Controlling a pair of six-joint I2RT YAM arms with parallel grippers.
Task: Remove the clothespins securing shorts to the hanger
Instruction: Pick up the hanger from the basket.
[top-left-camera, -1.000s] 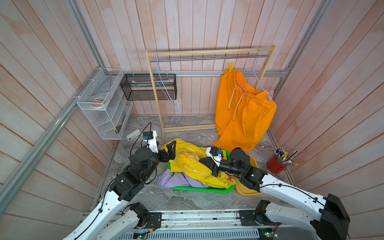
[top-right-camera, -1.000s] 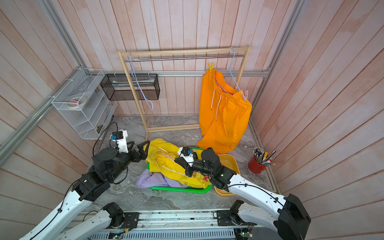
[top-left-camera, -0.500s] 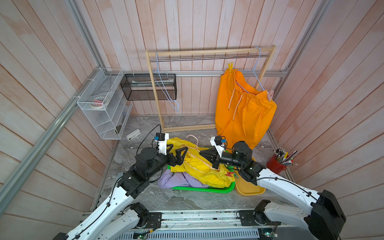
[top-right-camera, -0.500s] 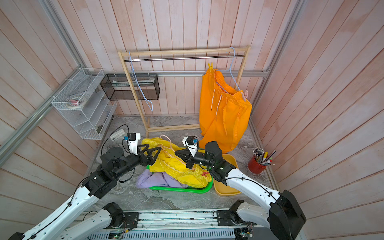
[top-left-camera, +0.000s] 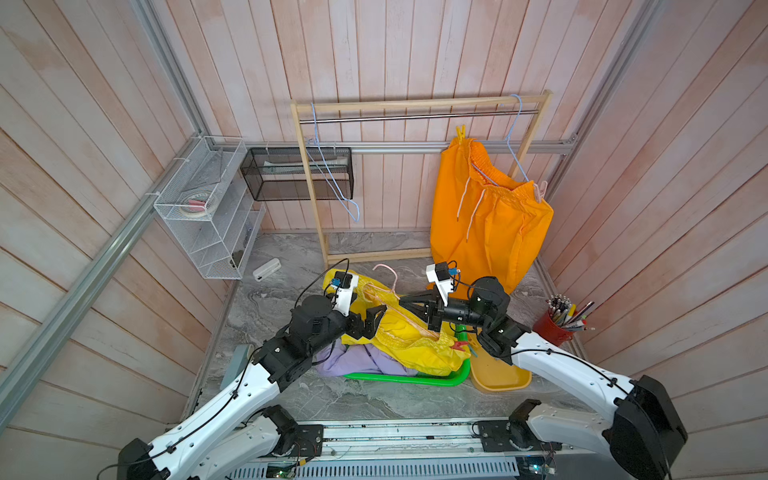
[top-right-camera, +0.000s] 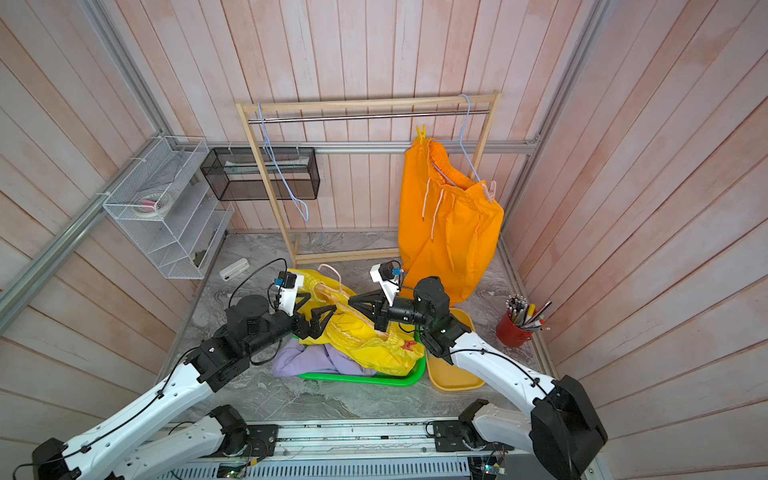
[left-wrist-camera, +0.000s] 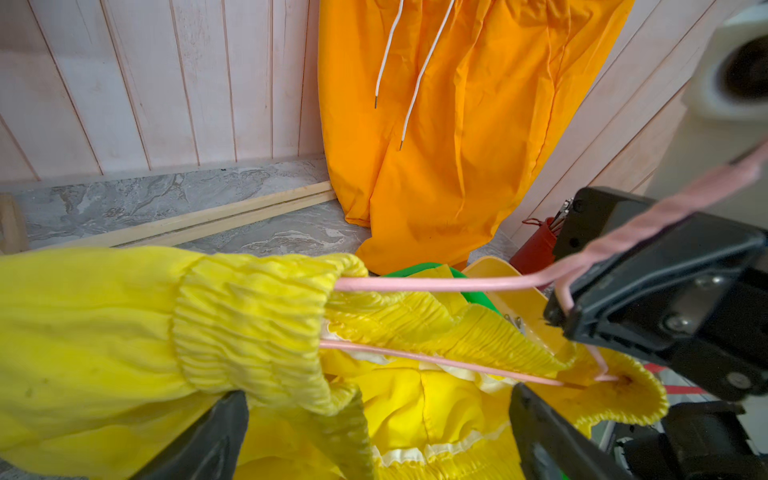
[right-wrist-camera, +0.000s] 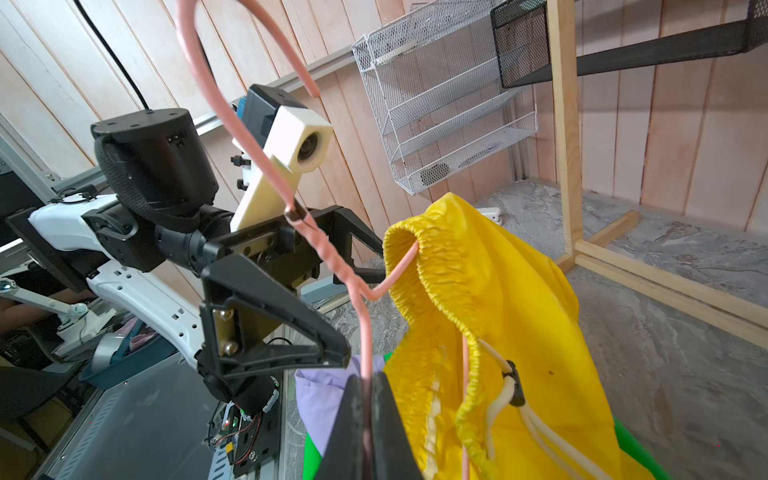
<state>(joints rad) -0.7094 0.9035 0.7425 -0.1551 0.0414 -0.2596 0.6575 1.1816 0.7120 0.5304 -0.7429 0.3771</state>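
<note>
Yellow shorts (top-left-camera: 411, 336) – thin matte fabric w/ a ribbed, gathered elastic waist & cream drawstring – lie heaped over the lilac shorts (top-left-camera: 353, 361) in a shallow green plastic tray (top-left-camera: 415, 379) on the grey marbled surface (top-left-camera: 374, 403). Their waistband is threaded on a thin pink wire hanger (left-wrist-camera: 436, 284) w/ a twisted neck & open hook. R gripper (right-wrist-camera: 365, 399) is clamped on that hanger's wire just below the neck, holding the waist end up off the pile. L gripper (top-left-camera: 374, 318) is spread wide w/ nothing in it, jaws right at the bunched waistband. Orange shorts (top-left-camera: 486, 220), smooth & creased, hang from a pale blue wire hanger (top-left-camera: 513, 141) on the wooden rack (top-left-camera: 415, 102) – pinned by a yellow clothespin (top-left-camera: 460, 132) at the high corner & a pale pink clothespin (top-left-camera: 540, 191) at the low one. A red clothespin (top-left-camera: 459, 345) sits at the yellow shorts' edge near the green tray's rim, beside an oval yellow tray (top-left-camera: 498, 374).
</note>
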